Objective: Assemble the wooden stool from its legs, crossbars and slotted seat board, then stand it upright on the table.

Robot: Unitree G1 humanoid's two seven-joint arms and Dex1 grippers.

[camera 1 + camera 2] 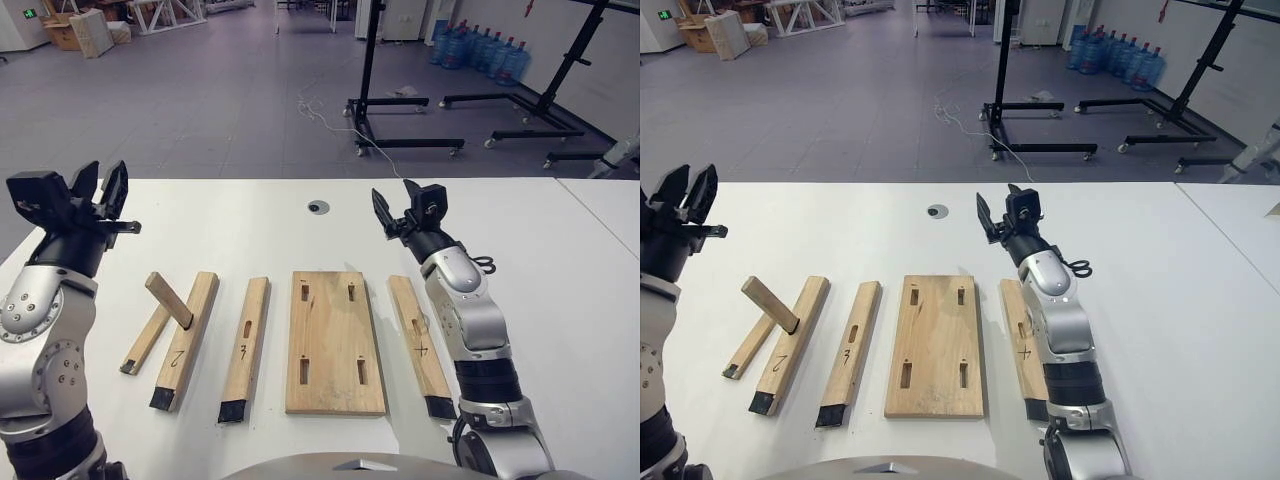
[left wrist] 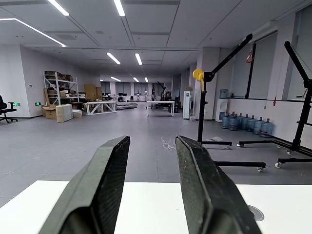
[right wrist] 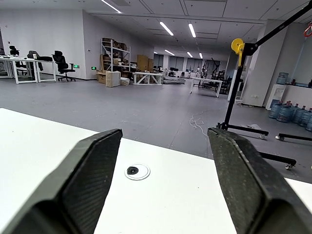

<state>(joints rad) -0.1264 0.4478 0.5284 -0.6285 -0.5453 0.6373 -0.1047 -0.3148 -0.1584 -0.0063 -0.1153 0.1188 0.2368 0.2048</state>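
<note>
Parts layout before assembly. The white table (image 1: 240,225) carries every wooden part, most loose and flat in a row near its front edge. The slotted seat board (image 1: 335,340) lies at the centre, its four slots facing up. Three legs lie lengthwise beside it, dark feet toward the robot: the leftmost leg (image 1: 185,340), the middle leg (image 1: 245,348) between that one and the board, and the right-hand leg (image 1: 418,340) just beside the board's other edge, with the right forearm close over its near end. Left of the leftmost leg is a narrow piece (image 1: 148,338) with a dark end, possibly a fourth leg on edge. A short crossbar (image 1: 168,300) sticks up tilted from the leftmost leg; whether it is seated in a slot or merely resting cannot be told.

The left gripper (image 1: 103,175) hovers above the table's left edge, well apart from the parts, fingers parted and empty. The right gripper (image 1: 393,192) hovers beyond the board's far end, fingers spread wide, holding nothing.

Hazards, as judged: the right forearm could sweep the right-hand leg off line as it descends. The tilted crossbar may topple or roll if its neighbour is lifted. Flat pieces may slide on the smooth top rather than rise, and a tenon entered askew would likely jam in its slot.
</note>
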